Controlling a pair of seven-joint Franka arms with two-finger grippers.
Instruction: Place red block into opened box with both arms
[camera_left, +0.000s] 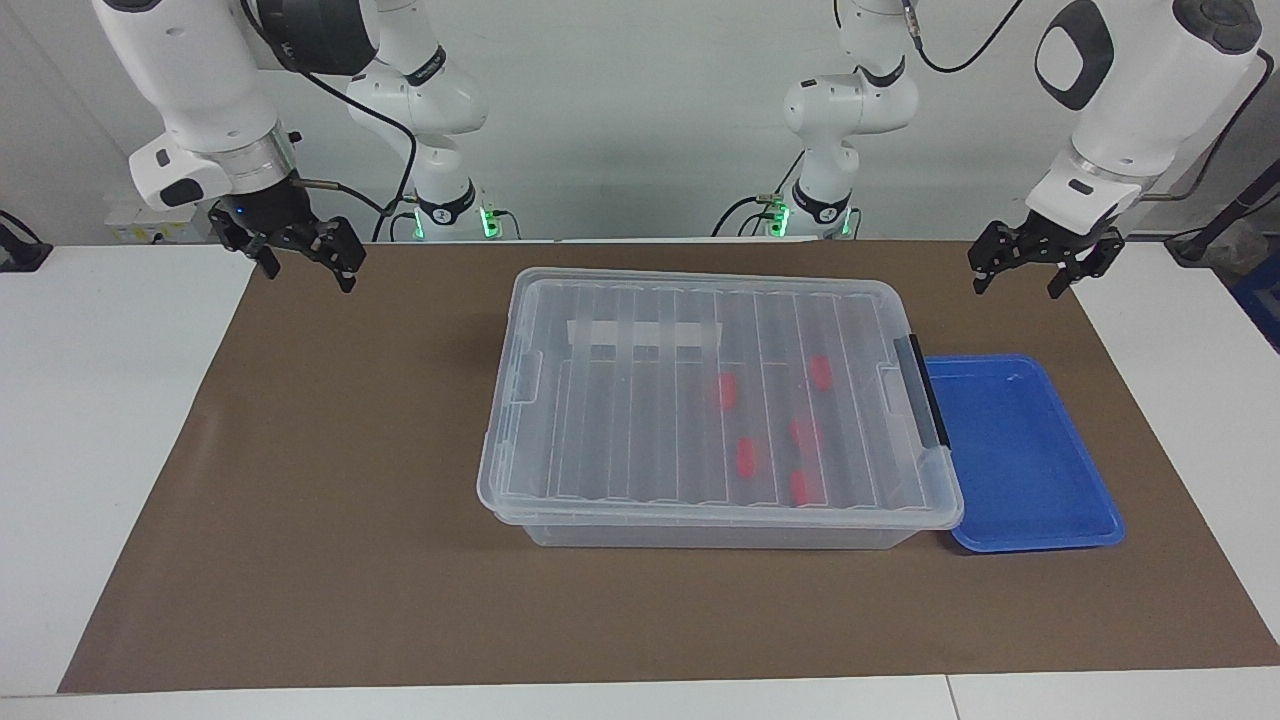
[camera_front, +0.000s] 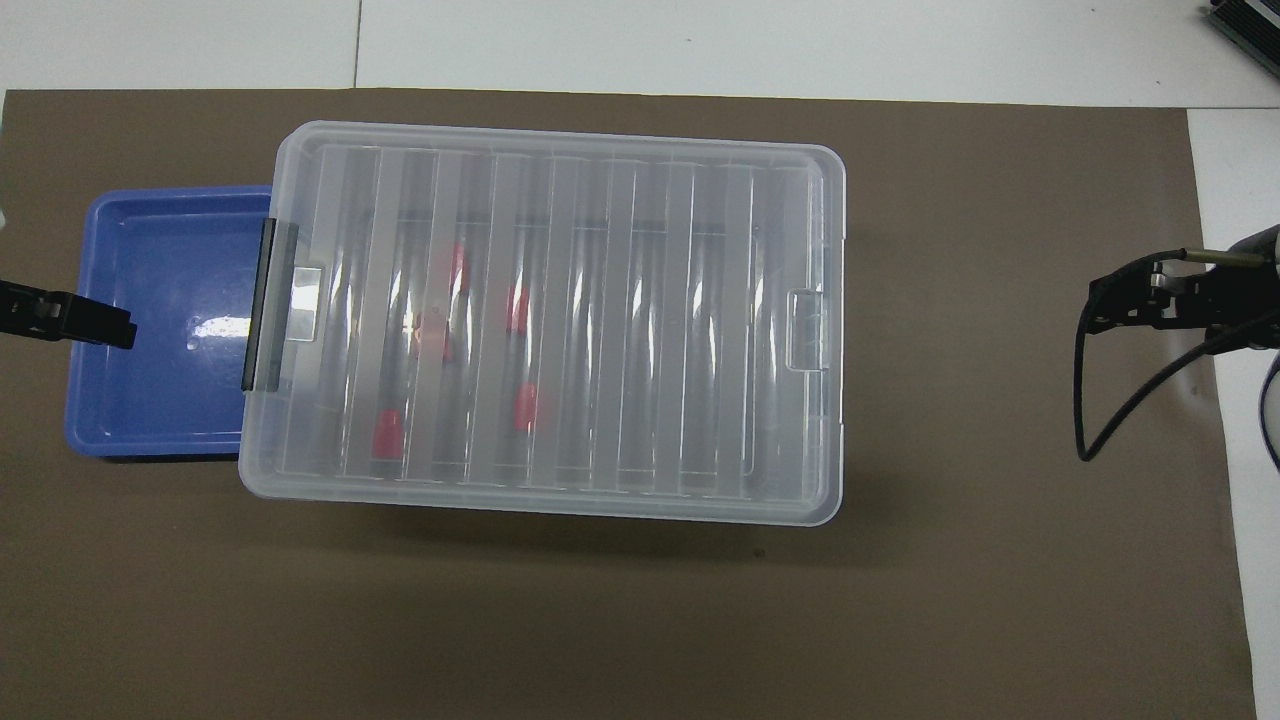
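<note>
The box (camera_left: 700, 300) (camera_front: 330, 140) is a clear plastic bin in the middle of the brown mat, and its ribbed lid lies flat on it. Through the lid I see several red blocks, among them one (camera_left: 746, 456) and another (camera_front: 524, 407), all inside toward the left arm's end. My right gripper (camera_left: 308, 278) (camera_front: 1130, 305) hangs open and empty over the mat's edge at the right arm's end. At the left arm's end my left gripper (camera_left: 1018, 285) (camera_front: 100, 325) waits above the mat by the blue tray, open, holding nothing.
A blue tray (camera_left: 1040, 520) (camera_front: 150, 210) with nothing in it lies against the box's black latch bar (camera_left: 925, 390) at the left arm's end. A strip of white tape (camera_left: 640, 333) shows under the lid. White tabletop borders the mat.
</note>
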